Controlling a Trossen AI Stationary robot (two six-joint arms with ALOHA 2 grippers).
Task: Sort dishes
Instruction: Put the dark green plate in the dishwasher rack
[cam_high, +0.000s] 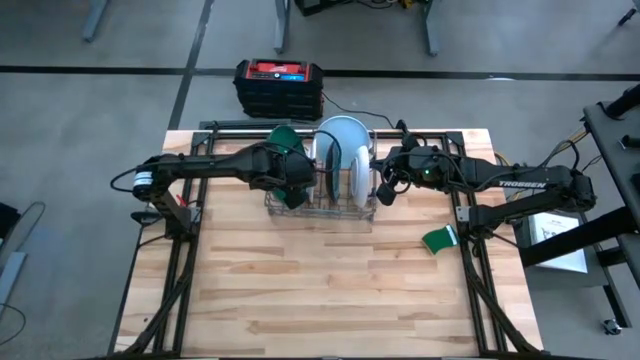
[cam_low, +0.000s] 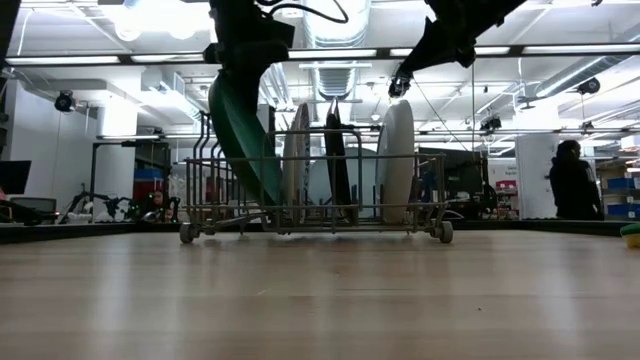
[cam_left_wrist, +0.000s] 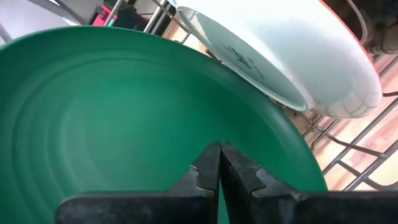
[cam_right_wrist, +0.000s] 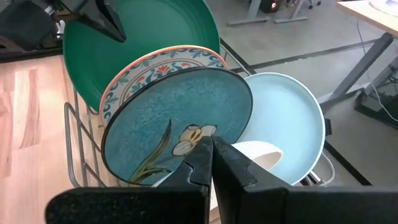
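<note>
Left gripper (cam_left_wrist: 219, 165), fingers closed together against the face of the large green plate (cam_left_wrist: 124, 118), which leans at the left end of the wire rack (cam_high: 320, 208). Right gripper (cam_right_wrist: 210, 163), fingers closed, holding nothing, above the rack's right end. Plates standing in the rack: one green, one patterned with a pink rim (cam_right_wrist: 163, 60), one teal with a flower (cam_right_wrist: 177, 118), one pale blue (cam_right_wrist: 286, 115), one white (cam_right_wrist: 258, 155). One small green item (cam_high: 440, 240) lies on the table (cam_high: 330, 300).

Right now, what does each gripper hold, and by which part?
The left gripper holds nothing; it is shut at the green plate's face. The right gripper is shut near the teal plate; any hold cannot be told.
</note>
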